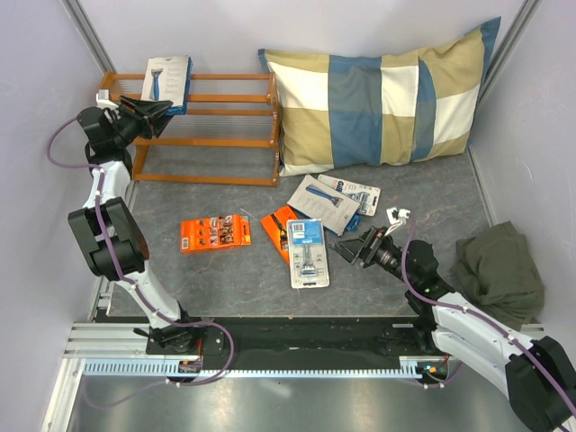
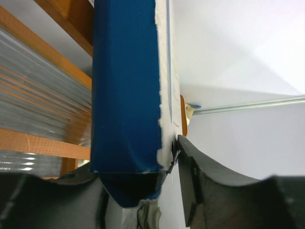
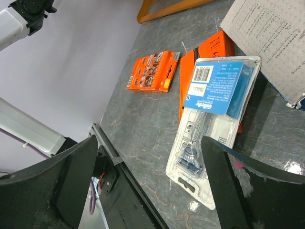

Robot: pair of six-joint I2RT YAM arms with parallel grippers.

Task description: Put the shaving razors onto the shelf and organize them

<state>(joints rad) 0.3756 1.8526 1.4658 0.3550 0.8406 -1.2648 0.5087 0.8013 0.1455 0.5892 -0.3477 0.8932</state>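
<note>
Five packs lie flat on the table (image 1: 225, 288), so most of the job is ahead of you. Nearest, your right arm stretches low from its base, wrist angled left. The right gripper (image 1: 353, 247) has its fingers (image 3: 62, 181) spread wide, holding nothing. It looks lined up on the blister pack (image 3: 209, 119) framed between them. That pack lies card-back up across an orange pack (image 3: 209, 47), so lift it off first. The second orange pack (image 1: 214, 233) sits alone to the left.

Further back, a face-up box (image 1: 317, 200) overlaps the second blister pack (image 1: 362, 192), just in front of the pillow (image 1: 387, 99).

Farthest, your left arm is folded at the elbow and reaches to the shelf's (image 1: 229, 99) left end. The left gripper (image 1: 148, 110) pinches the lower edge of the white box (image 1: 166, 81). It holds the box upright at the top tier, picture facing out. That probably lets it stand on display and leaves room alongside. The wrist view shows the box's blue side running up between the fingers.
</note>
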